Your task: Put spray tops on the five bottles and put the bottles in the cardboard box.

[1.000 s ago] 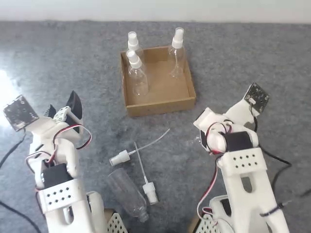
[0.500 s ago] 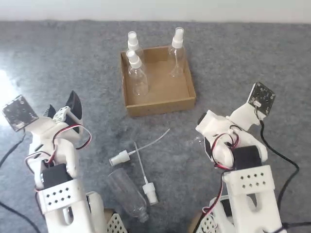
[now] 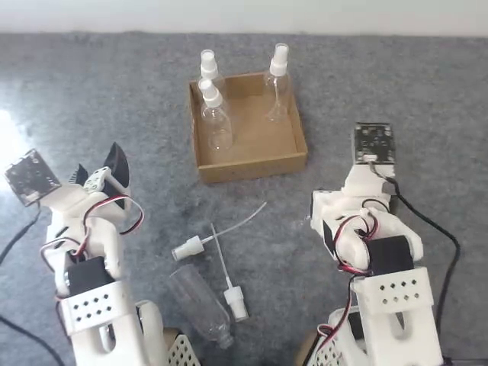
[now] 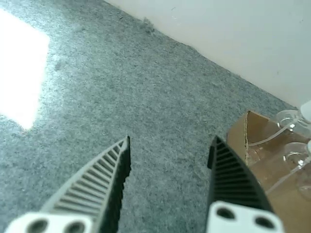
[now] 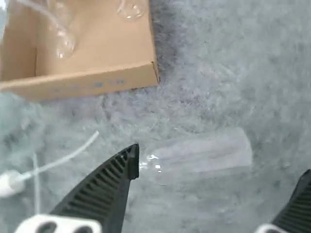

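While hovering with the right gripper (image 5: 221, 162) spread wide and gripping nothing, lining up over a bottle (image 5: 197, 156) lying capless and flat on the mat (image 5: 233, 73), lengthwise along the line from jaw to jaw, near the front corner of the box (image 5: 87, 82). Holding the left gripper (image 4: 171, 143) released too, empty, pointing over open mat toward the box's side. Looking outward, seeing three capped bottles (image 3: 216, 122) standing in the box, a second bottle (image 3: 200, 301) lying capless between the arms, and two loose tops (image 3: 189, 248) beside it. Judging by that, starting on the fourth of five, at the pick-up. Calling next, probably, for turning the wrist to cross the bottle's body, lowering straight down, closing gently on the slick clear plastic, then righting it for capping with the other arm.
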{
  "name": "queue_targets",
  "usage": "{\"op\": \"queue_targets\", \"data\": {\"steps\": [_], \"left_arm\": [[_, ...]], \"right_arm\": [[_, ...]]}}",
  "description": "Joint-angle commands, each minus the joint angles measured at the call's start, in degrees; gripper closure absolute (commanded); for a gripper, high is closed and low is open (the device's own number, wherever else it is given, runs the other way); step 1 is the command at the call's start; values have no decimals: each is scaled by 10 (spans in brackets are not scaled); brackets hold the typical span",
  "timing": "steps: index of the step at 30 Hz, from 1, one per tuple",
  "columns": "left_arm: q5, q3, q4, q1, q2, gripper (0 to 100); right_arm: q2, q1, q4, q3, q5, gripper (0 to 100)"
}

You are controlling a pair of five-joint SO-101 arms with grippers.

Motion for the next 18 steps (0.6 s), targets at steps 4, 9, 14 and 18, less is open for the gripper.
{"op": "queue_targets", "data": {"steps": [4, 9, 14, 18], "left_arm": [[1, -4, -18, 0, -5, 754], [1, -4, -18, 1, -5, 754], [1, -4, -18, 1, -5, 754], [1, -4, -18, 1, -5, 754]], "right_arm": [[-7, 0, 7, -14, 174, 563], [-7, -15, 41, -15, 273, 563], [-7, -23, 66, -15, 362, 563], [-7, -24, 93, -14, 431, 563]]}}
